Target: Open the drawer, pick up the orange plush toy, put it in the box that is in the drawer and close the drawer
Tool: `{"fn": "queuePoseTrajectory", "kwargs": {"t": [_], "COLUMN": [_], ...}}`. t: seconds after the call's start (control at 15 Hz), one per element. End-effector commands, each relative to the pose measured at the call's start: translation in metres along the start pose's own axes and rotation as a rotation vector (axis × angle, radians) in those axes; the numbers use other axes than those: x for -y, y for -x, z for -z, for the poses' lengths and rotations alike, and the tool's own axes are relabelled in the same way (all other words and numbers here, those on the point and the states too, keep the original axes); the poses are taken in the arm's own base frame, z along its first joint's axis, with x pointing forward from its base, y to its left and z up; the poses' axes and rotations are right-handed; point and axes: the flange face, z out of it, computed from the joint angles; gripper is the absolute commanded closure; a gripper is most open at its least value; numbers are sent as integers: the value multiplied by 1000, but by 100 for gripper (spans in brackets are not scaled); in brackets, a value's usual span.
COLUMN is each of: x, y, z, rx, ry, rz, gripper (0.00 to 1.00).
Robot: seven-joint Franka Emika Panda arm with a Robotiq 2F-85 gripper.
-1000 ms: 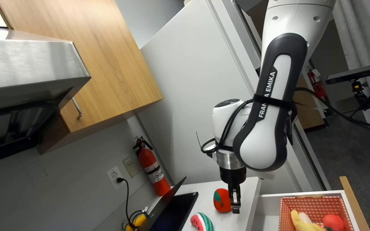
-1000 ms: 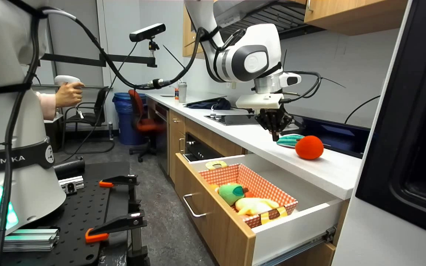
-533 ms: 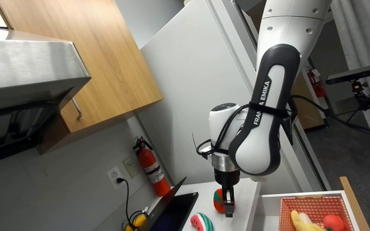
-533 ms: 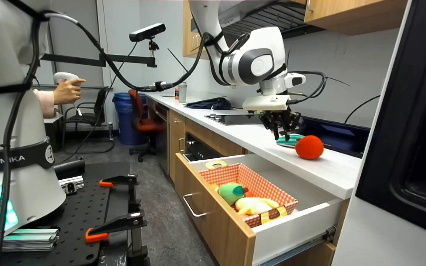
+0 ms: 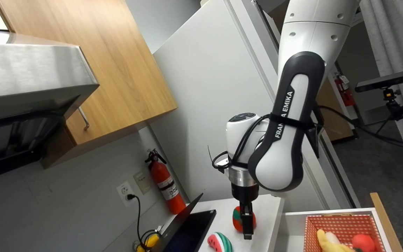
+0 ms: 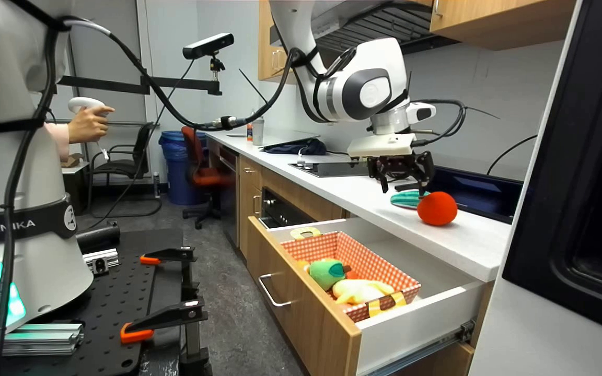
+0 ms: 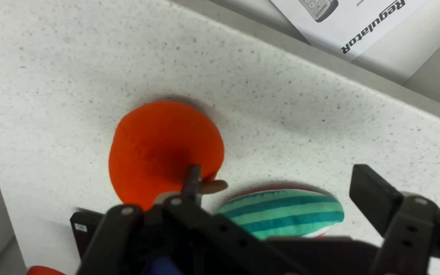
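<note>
Since the white counter (image 6: pixel 468 240) carries the thing wanted and the drawer (image 6: pixel 322 324) beneath its edge already stands pulled out, the step in hand looks to be the pick-up. The box (image 6: pixel 371 261) sits in the drawer, open top up and part filled, well apart from the gripper (image 7: pixel 281 183). The gripper hangs over the counter with its jaws well parted and nothing held between them. The orange plush toy (image 7: pixel 162 149) rests on the counter near a striped plush (image 7: pixel 281 212), and in the wrist view one finger (image 7: pixel 192 181) overlaps the orange toy while the striped one shows in the gap, so the aim looks off; whether that finger touches, I cannot tell. The better way, I judge, is to shift sideways until the orange toy sits midway between the fingers, its neighbour outside them, then lower straight down and close slowly, as it will likely squash. I would squeeze the round body at its widest, and keep off the small brown stem (image 7: pixel 215 186).
</note>
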Motion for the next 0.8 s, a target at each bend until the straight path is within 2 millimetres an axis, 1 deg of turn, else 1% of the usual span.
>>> {"fn": "queuePoseTrajectory", "kwargs": {"t": [0.0, 0.4, 0.73], "x": [-5, -12, -13], "y": [-7, -7, -7], "z": [-3, -2, -3], "rx": [-22, -38, -45], "ry": [30, 68, 86], "rz": [14, 40, 53], "gripper": [0, 0, 0]}}
